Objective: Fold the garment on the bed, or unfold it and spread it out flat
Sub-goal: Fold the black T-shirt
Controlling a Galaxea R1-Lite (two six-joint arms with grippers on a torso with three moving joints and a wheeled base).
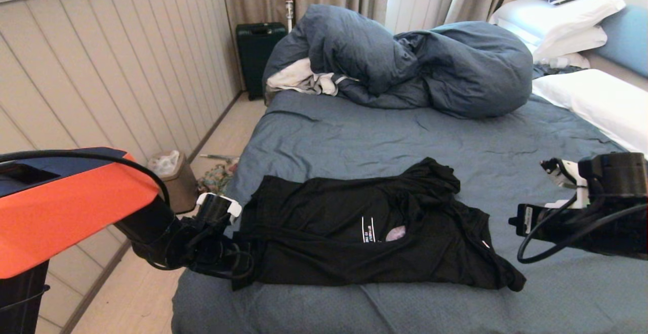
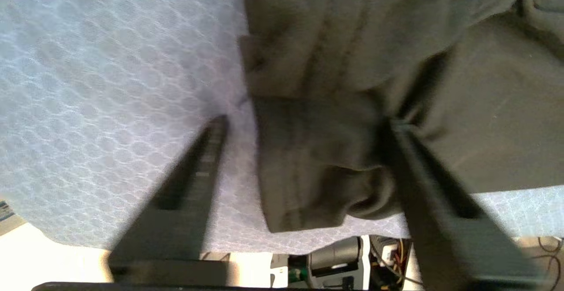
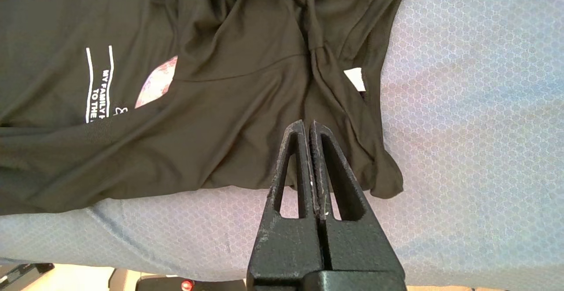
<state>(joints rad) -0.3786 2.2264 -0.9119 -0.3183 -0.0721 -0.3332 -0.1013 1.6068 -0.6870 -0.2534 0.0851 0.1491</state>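
Note:
The garment [image 1: 354, 233], a black T-shirt with white lettering, lies rumpled and partly folded over near the front edge of the bed [image 1: 379, 141]. My left gripper [image 1: 243, 258] is at its left end, low on the sheet. In the left wrist view this gripper [image 2: 306, 121] is open, its fingers [image 2: 207, 158] straddling a bunched corner of the garment [image 2: 335, 61]. My right gripper [image 1: 516, 220] hovers off the shirt's right end. In the right wrist view it [image 3: 307, 124] is shut and empty above the garment [image 3: 220, 128], near the white neck tag [image 3: 354, 78].
A bulky slate-blue duvet [image 1: 430, 60] and a white-grey cloth [image 1: 298, 81] are heaped at the back of the bed. White pillows [image 1: 597, 101] lie at the right. On the floor to the left stand a dark suitcase [image 1: 258, 50] and a small bin [image 1: 169, 172].

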